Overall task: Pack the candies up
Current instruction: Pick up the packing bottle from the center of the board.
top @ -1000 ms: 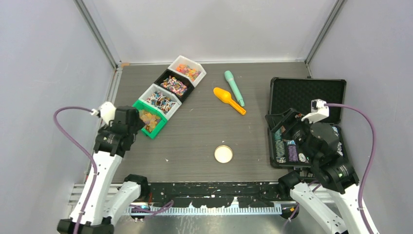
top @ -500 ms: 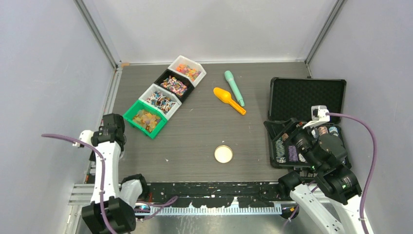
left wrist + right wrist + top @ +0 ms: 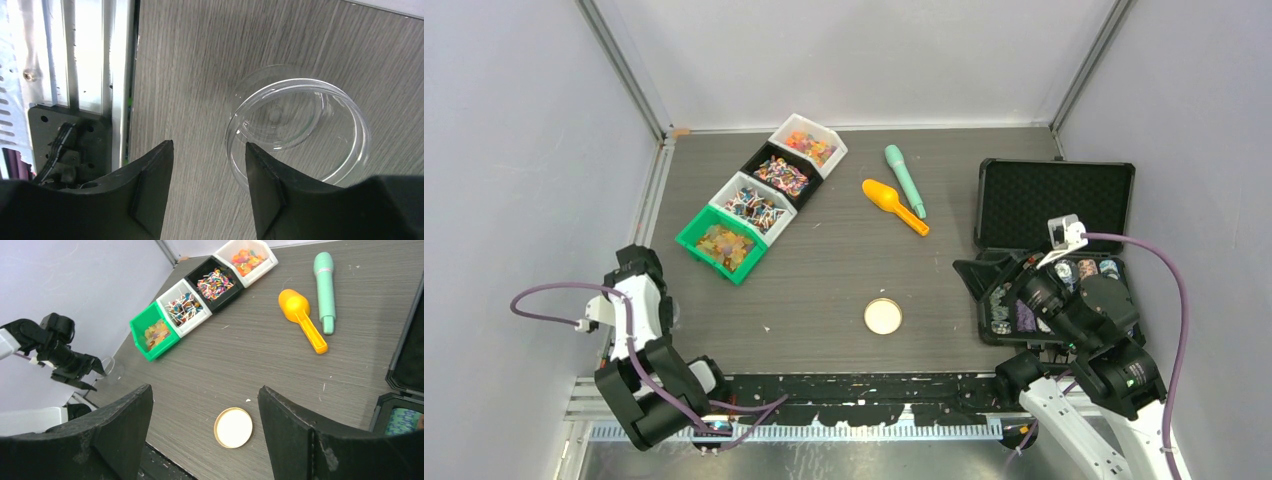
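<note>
My left gripper (image 3: 208,147) jaws parted astride clear jar (image 3: 298,131) rim, unclamped; right gripper (image 3: 205,390) wide, empty. Thin-rim pinch could slip, toppling jar.

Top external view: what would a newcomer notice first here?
The diagonal row of four small plastic bins heaped with colourful candies at the table's far left draws the eye first, with the orange plastic scoop and teal cylindrical tool lying just right of it. Next comes the open black foam-lined case on the right. Near the left edge, the left hand hangs open at a clear round plastic jar.
</note>
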{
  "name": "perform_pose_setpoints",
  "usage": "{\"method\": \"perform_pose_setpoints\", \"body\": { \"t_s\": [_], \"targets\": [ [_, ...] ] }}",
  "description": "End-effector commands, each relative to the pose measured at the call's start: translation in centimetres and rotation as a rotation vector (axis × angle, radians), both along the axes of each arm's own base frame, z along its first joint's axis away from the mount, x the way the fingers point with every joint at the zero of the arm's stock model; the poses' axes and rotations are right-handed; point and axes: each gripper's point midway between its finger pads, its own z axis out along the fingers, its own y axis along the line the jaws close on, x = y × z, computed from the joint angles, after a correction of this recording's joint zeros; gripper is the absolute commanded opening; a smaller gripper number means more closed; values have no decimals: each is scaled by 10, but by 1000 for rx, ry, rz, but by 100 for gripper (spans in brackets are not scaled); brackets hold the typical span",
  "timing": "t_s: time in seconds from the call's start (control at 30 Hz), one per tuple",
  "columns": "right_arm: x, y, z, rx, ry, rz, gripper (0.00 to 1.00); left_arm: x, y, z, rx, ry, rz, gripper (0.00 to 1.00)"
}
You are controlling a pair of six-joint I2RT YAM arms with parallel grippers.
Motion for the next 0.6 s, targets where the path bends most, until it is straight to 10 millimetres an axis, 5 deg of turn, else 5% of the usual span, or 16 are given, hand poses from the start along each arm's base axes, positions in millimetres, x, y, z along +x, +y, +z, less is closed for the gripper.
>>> {"method": "perform_pose_setpoints", "body": {
  "t_s": [0.0, 0.23, 0.4, 0.57],
  "targets": [
    [-8, 8, 13, 5, -74, 73, 81, 8, -1, -9, -31, -52, 48, 52],
    [-17, -1, 13, -28, -97, 55, 82, 4, 0, -9, -22, -40, 72, 34],
    [-18, -7, 14, -32, -101, 28, 81, 4, 5, 10, 18, -56, 81, 3],
    [-16, -6, 18, -7, -101, 24, 82, 5, 2, 21, 12, -80, 87, 0]
  ]
}}
